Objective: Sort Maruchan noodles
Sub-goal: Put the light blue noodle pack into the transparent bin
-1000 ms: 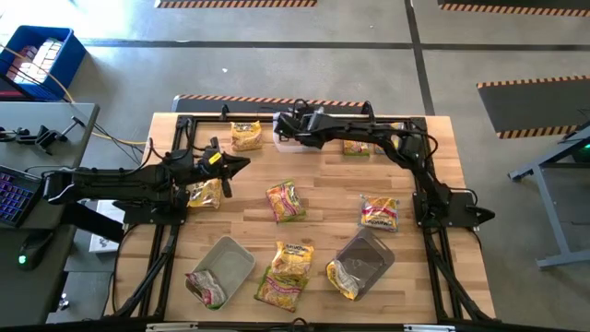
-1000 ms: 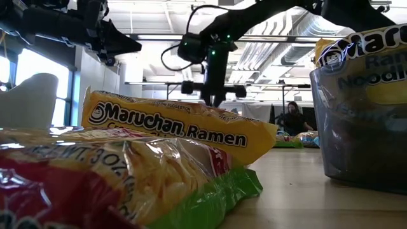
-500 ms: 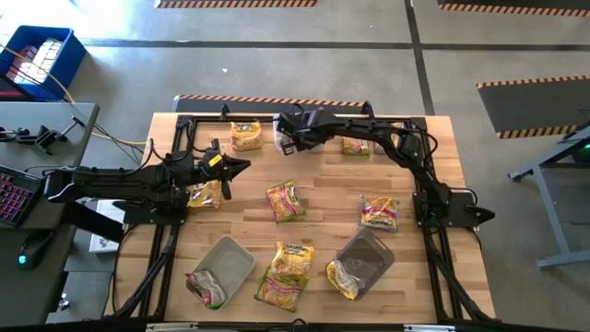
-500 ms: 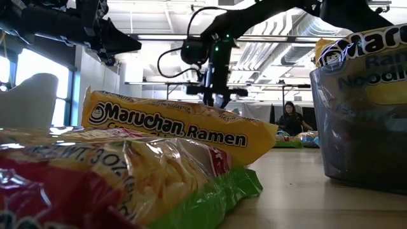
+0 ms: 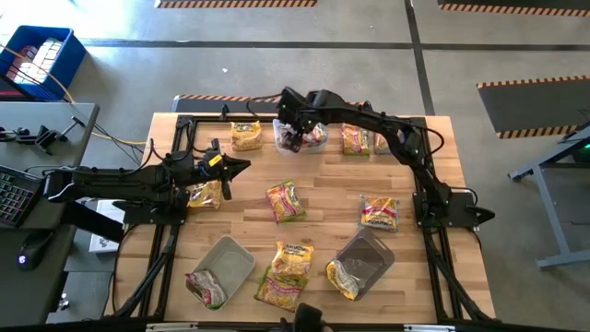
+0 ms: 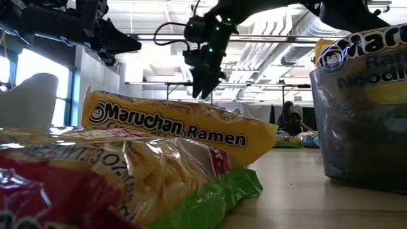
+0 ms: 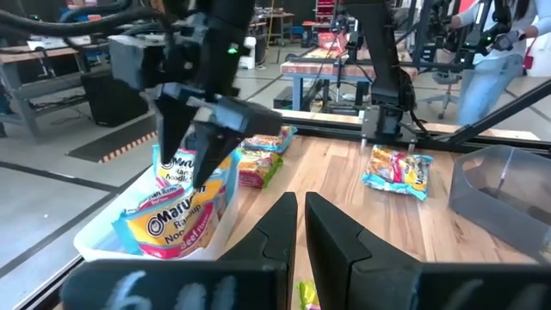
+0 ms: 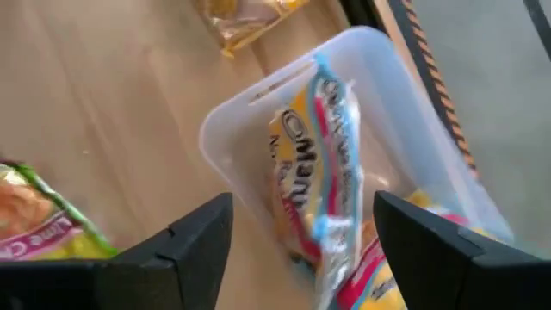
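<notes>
Right gripper (image 5: 293,138) hovers spread wide above the clear tub (image 8: 258,129) at the table's (image 5: 323,207) far edge.
A pink-edged noodle packet (image 8: 314,172) stands on edge inside that tub, free of the fingers. Left of the tub, the left gripper (image 5: 241,165) hangs with fingers pressed together above a yellow packet (image 5: 205,195).

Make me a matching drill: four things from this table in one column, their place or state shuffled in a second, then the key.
1. right gripper
2. left gripper
3. white tub
4. grey tub

A. shut, holding nothing
B. near edge, right of centre, one packet inside
C. far edge, packets standing in it
D. open, above the white tub

Pairs: 1-D, 2-A, 3-C, 4-B
</notes>
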